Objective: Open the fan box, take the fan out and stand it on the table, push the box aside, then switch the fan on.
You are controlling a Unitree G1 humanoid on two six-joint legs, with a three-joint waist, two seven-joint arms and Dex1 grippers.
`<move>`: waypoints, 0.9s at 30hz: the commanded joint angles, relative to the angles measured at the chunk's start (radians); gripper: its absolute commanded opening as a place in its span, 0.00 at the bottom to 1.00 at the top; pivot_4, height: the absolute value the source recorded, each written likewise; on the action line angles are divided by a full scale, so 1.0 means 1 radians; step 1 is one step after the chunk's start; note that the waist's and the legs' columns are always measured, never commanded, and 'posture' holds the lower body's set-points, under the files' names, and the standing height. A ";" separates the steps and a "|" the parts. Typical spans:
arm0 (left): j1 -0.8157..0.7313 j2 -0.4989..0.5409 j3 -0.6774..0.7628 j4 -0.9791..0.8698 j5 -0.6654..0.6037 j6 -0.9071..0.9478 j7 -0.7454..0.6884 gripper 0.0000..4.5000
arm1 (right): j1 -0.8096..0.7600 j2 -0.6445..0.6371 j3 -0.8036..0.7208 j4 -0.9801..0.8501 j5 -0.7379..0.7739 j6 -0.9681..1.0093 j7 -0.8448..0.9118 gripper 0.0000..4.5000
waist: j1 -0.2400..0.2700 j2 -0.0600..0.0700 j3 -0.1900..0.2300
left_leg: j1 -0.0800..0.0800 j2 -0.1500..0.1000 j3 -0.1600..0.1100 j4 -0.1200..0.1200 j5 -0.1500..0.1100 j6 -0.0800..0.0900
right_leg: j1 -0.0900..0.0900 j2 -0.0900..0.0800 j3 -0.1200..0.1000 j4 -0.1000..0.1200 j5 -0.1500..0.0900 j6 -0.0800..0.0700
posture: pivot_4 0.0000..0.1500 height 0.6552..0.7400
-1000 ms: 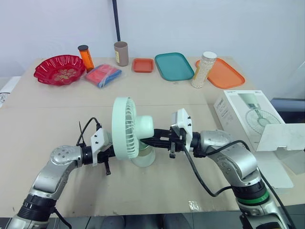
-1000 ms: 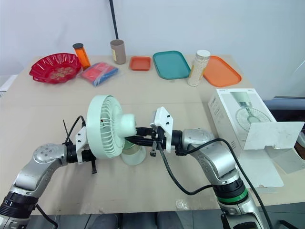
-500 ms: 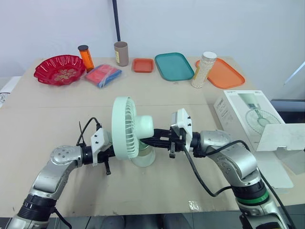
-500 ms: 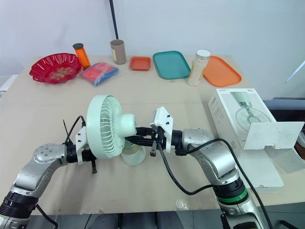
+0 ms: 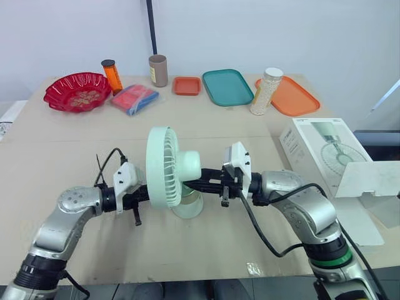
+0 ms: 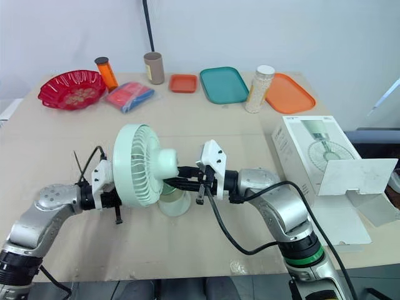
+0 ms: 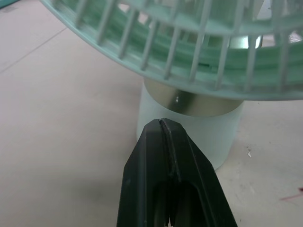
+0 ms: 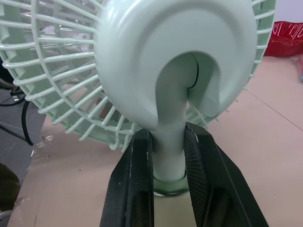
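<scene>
A mint-green fan (image 5: 170, 173) stands upright on its round base (image 7: 189, 135) in the middle of the table, cage facing my left arm. My right gripper (image 8: 168, 138) is shut on the fan's neck (image 8: 169, 113) just above the base, coming in from the right behind the cage. On the other side, my left gripper (image 7: 162, 123) is shut on nothing, its tip low in front of the base, a small gap away. The white fan box (image 5: 322, 150) lies at the right with its flap (image 5: 370, 179) open.
Along the far edge stand a red bowl (image 5: 76, 91), an orange bottle (image 5: 112, 75), a brown cup (image 5: 158, 69), a blue-red packet (image 5: 134, 98), a small orange tray (image 5: 187, 85), a teal tray (image 5: 227, 86), a bead jar (image 5: 265, 91) and an orange tray (image 5: 292, 96).
My left arm has drawn back a little to the left, away from the fan's cage. The fan and my right gripper have stayed in place.
</scene>
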 commanded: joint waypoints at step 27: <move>0.345 0.187 0.328 -0.176 -0.085 0.008 -0.030 0.01 | 0.002 0.066 -0.015 0.081 -0.090 -0.260 -0.009 0.08 | -0.001 0.000 0.000 | 0.001 0.001 0.001 -0.001 0.000 0.001 | 0.001 0.000 0.000 0.000 0.000 0.000 | 1.00 1.00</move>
